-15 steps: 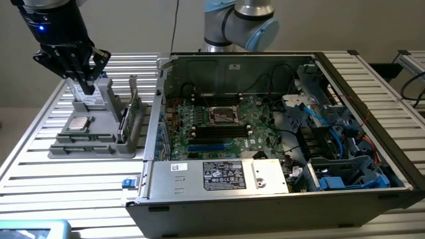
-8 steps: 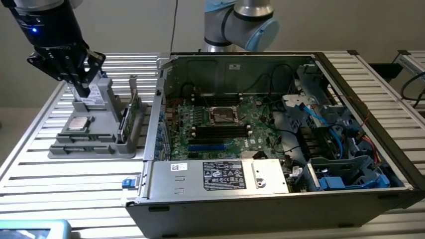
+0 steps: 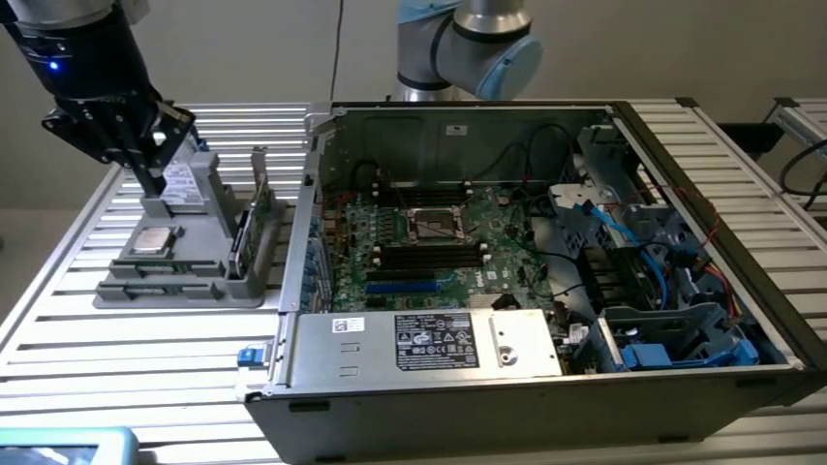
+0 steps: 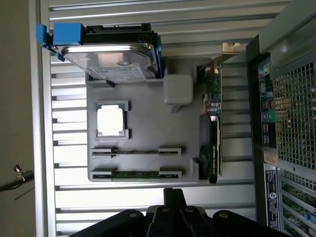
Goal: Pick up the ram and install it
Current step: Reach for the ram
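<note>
Two slim sticks stand on edge in end holders on the grey tray. The ram, green along its top edge, sits in the row at the tray's border closest to the tool; a second stick is in the next row inward. The tool hangs above the tray, well apart from it and touching nothing. Nothing can be seen in its grasp, and it is shut.

Further in on the tray lies the square silver processor in its own pocket. At the tray's far end is a hard drive in a blue-tabbed carrier. A graphics card stands along the tray's side that faces the computer case. The case lies open on the counter just beside the tray, its motherboard and black memory slots exposed.

The step in hand looks like the approach, with the pick not yet made. A grasp would probably call for centring over the ram's thin edge between its two end holders. It would also need a straight descent and a hold across the flat faces, clear of the neighbouring stick.
</note>
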